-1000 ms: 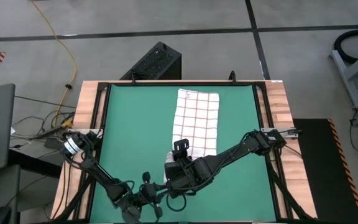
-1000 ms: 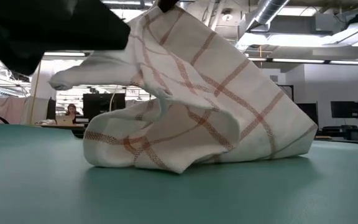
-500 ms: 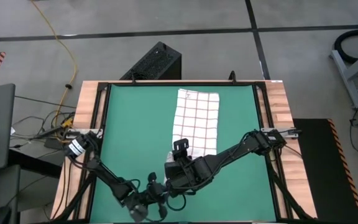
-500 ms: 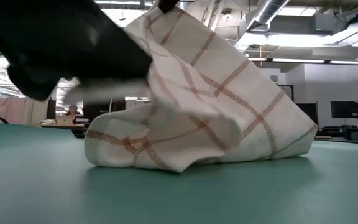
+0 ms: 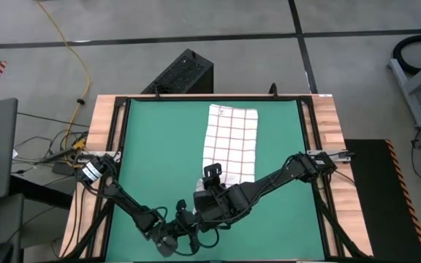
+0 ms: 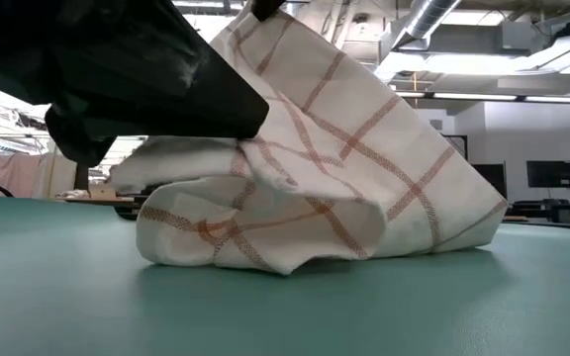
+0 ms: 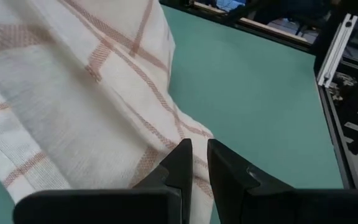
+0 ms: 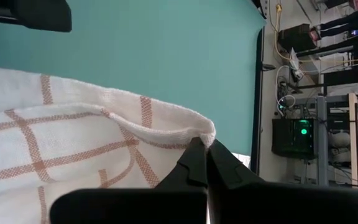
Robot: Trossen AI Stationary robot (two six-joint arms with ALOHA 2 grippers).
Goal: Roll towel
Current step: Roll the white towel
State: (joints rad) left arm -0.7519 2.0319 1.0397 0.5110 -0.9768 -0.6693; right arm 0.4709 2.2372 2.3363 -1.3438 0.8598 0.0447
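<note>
Since a second ago we see the left gripper (image 5: pixel 183 232) slide from the table's near edge toward the towel's bunched end, where it now blocks the upper left of the low view. Its jaws stand narrowly apart in the left wrist view, tips at the cloth's edge; we cannot tell whether they touch it.

The thin white towel with a grid of red-brown lines (image 5: pixel 232 143) lies lengthwise on the green mat (image 5: pixel 159 146), flat at its far end and lifted into a slanting sheet over a loose fold at the near end. Our right gripper (image 8: pixel 205 151) has its jaws pinched on that raised corner, hiding it from above.

Around the wooden-edged table (image 5: pixel 329 124) we see a black box (image 5: pixel 179 73) and a yellow cable (image 5: pixel 79 58) on the floor.
</note>
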